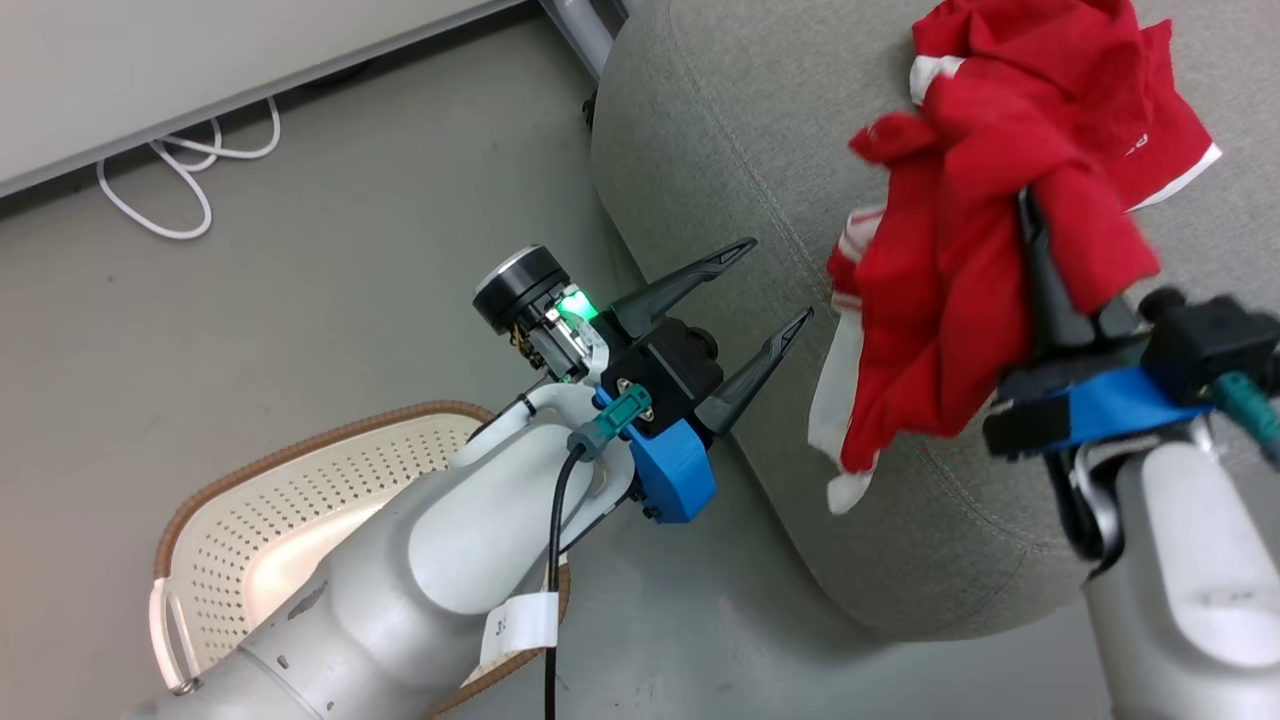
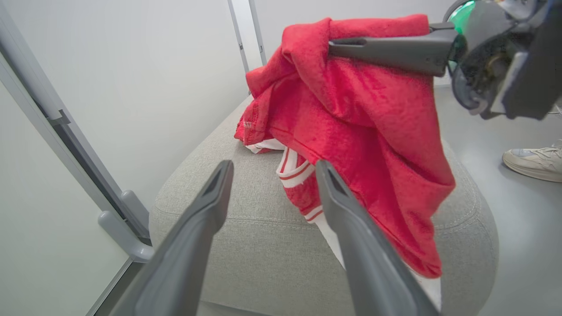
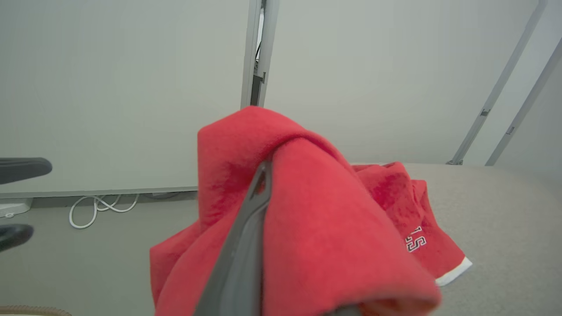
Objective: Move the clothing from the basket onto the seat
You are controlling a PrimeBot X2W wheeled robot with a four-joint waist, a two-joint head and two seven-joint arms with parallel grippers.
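Observation:
A red garment with white trim hangs over the front edge of the grey seat, and my right gripper is shut on its bunched top. A second red piece with white lettering lies on the seat behind it. My left gripper stands open and holds nothing, just left of the hanging cloth and apart from it. The left wrist view has the open left gripper pointing at the seat, with the garment draped from the right gripper. The cream basket sits on the floor at lower left, partly hidden by my left arm.
Grey floor lies between the basket and the seat. A white cable loops on the floor by the pale wall panel. A person's pale shoe rests on the floor beyond the seat. A grey metal frame leg stands beside the seat.

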